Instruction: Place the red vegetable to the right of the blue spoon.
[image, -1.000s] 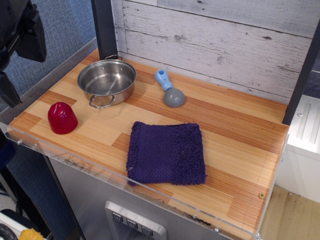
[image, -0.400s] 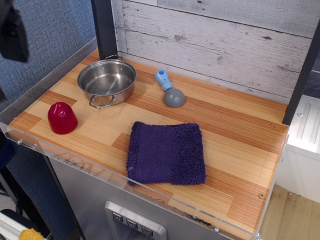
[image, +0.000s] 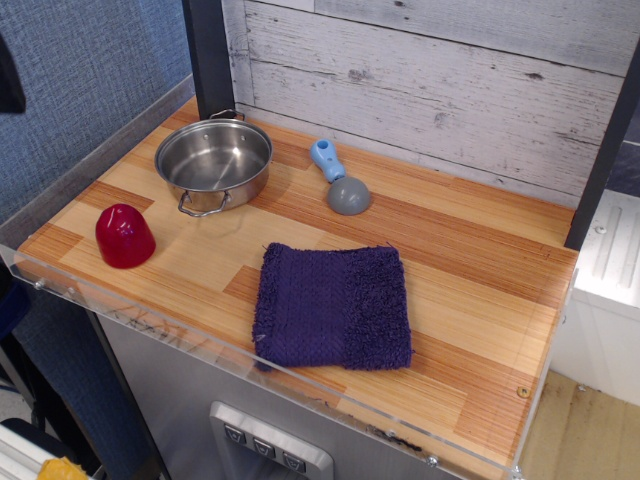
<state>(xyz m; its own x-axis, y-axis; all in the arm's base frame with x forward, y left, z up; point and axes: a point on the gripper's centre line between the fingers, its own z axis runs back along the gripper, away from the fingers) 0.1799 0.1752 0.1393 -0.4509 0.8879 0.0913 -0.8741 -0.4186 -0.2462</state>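
The red vegetable (image: 124, 236) is a glossy red dome standing on its flat base near the front left corner of the wooden table (image: 480, 290). The blue spoon (image: 338, 178) lies at the back middle, its light-blue handle pointing to the back left and its grey bowl face down to the front right. Only a dark sliver of the arm (image: 8, 85) shows at the left edge of the view, high above the table. The gripper's fingers are out of view.
A steel pot (image: 213, 160) with two handles stands at the back left, between the red vegetable and the spoon. A dark purple cloth (image: 333, 306) lies flat at the front middle. A clear guard (image: 250, 365) runs along the front edge. A plank wall (image: 430, 80) closes the back.
The dark arm at the top left has withdrawn up and to the left, almost out of the view. The objects on the table have not moved.
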